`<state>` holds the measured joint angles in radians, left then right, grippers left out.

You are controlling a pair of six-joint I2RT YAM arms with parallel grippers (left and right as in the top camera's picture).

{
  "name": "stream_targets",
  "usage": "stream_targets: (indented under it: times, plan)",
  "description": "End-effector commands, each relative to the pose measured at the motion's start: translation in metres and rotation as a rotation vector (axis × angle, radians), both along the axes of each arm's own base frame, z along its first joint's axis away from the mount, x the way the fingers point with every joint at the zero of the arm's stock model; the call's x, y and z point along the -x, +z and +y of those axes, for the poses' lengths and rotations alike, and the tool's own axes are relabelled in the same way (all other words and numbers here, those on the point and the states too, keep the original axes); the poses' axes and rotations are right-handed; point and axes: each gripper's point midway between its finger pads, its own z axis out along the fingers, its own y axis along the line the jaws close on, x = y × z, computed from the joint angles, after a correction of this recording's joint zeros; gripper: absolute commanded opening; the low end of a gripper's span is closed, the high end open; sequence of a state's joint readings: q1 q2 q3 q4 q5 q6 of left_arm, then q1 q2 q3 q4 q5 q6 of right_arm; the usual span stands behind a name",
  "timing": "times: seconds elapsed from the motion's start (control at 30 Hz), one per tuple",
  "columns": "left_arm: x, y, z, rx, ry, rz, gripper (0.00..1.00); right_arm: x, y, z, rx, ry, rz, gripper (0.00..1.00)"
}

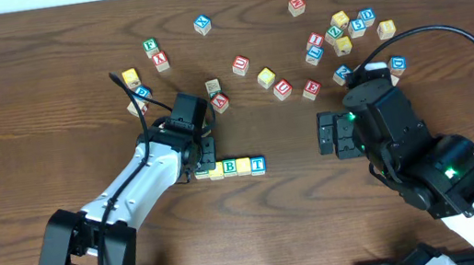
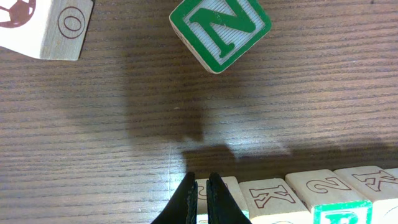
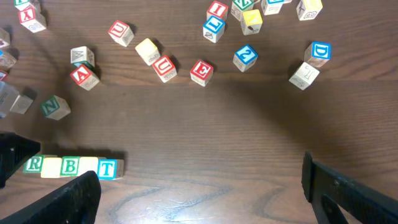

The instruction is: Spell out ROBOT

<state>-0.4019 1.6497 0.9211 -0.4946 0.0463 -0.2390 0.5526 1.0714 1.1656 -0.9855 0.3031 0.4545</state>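
- The left claw [image 2: 200, 198] is clenched and empty, its tips at the row of cubes [image 2: 323, 191] along the bottom edge of its wrist view.
- The row's long axis runs left to right, lower centre-left in the overhead view.
- The right claw [image 1: 323, 134], released, sits well to the right of the row, so the left arm is nearer.

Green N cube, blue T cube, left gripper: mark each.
green N cube [image 2: 221, 31], left wrist view, lettered face.
blue T cube [image 3: 107, 168], right wrist view, lettered face.
left gripper [image 2: 202, 182], left wrist view, between shut fingertips.
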Motion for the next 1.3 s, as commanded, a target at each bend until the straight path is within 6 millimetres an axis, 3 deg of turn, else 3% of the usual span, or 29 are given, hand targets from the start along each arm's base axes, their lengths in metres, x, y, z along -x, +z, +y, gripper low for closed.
stream_targets:
  times: [0.0,1.27]
  plan:
    - [0.0048,-0.0075,0.0047,-0.018,0.013,0.021,0.08,0.0005,-0.0008,-0.0023,0.009,-0.001,0.000,0.99]
    - [0.0116,-0.0094,0.0014,0.003,0.005,0.050,0.08,0.0005,-0.0008,-0.0023,0.009,-0.001,0.000,0.99]
